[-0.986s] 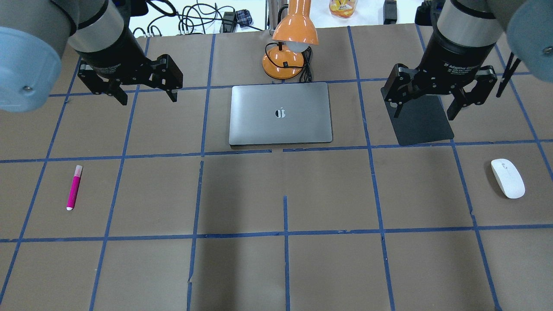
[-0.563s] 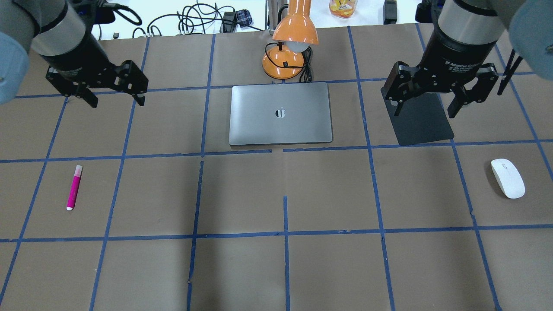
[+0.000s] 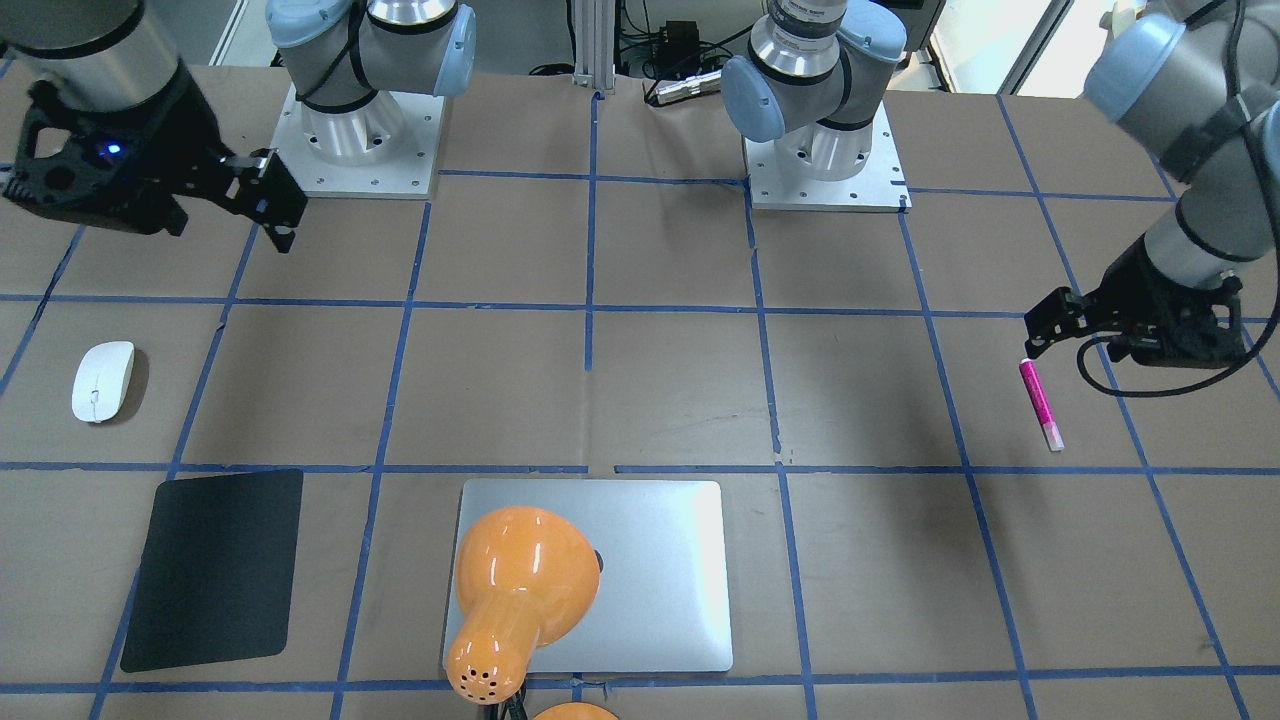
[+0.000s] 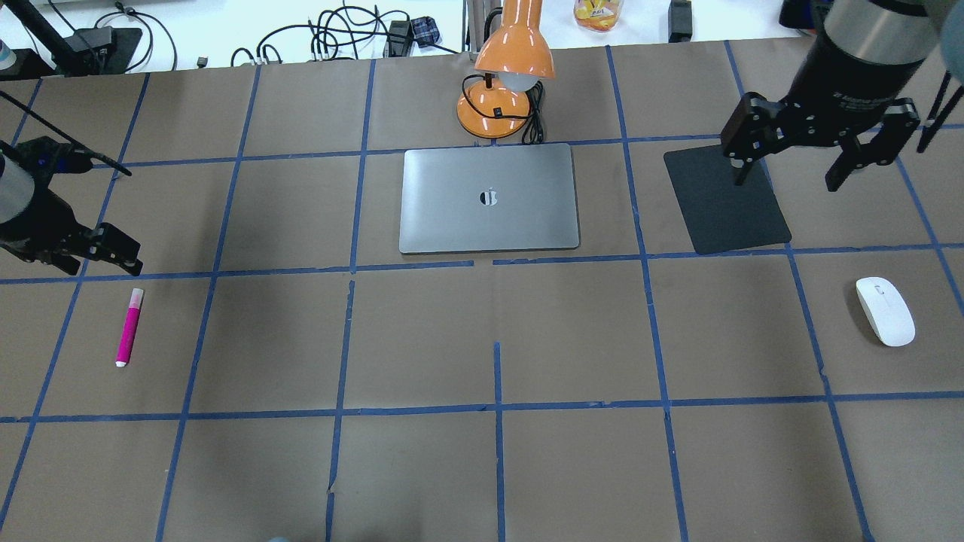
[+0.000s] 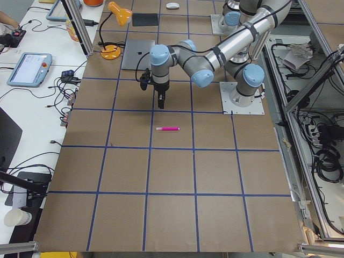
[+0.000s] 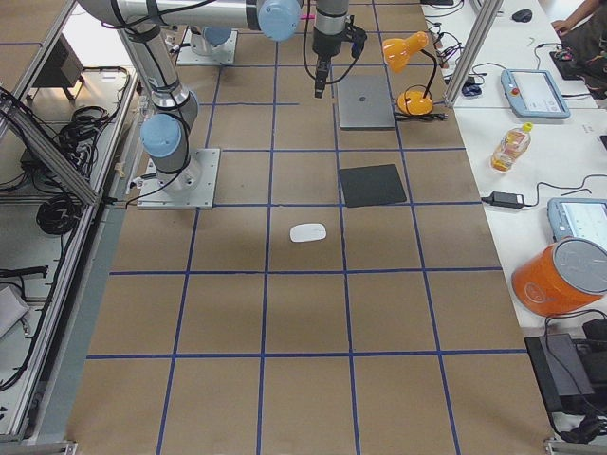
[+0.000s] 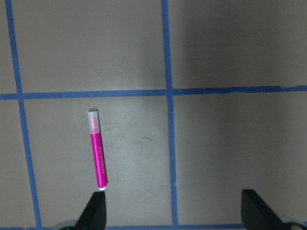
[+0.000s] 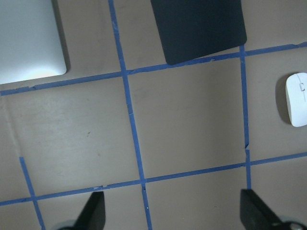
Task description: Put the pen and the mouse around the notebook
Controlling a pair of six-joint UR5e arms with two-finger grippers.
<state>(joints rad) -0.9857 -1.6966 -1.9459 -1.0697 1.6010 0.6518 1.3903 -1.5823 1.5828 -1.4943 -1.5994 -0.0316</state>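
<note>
The magenta pen (image 4: 129, 327) with its pale cap lies flat on the brown table at the left. My left gripper (image 4: 102, 265) hangs open just beyond the pen's capped end; in the left wrist view the pen (image 7: 98, 151) lies ahead of the left finger, nothing between the fingers (image 7: 96, 213). The white mouse (image 4: 885, 311) rests at the far right, also seen in the right wrist view (image 8: 297, 99). My right gripper (image 4: 785, 181) is open and empty, above the far right corner of a black mat, well behind the mouse. The silver notebook (image 4: 489, 198) lies shut at the centre back.
An orange desk lamp (image 4: 501, 83) stands right behind the notebook and leans over it in the front-facing view. A black flat mat (image 4: 727, 199) lies right of the notebook. Cables and a bottle sit past the far edge. The arm bases (image 3: 355, 140) are at the near edge.
My left gripper has swung left and toward the near side, from beside the notebook to just beyond the pen. My right gripper has drifted right and a little farther back.
</note>
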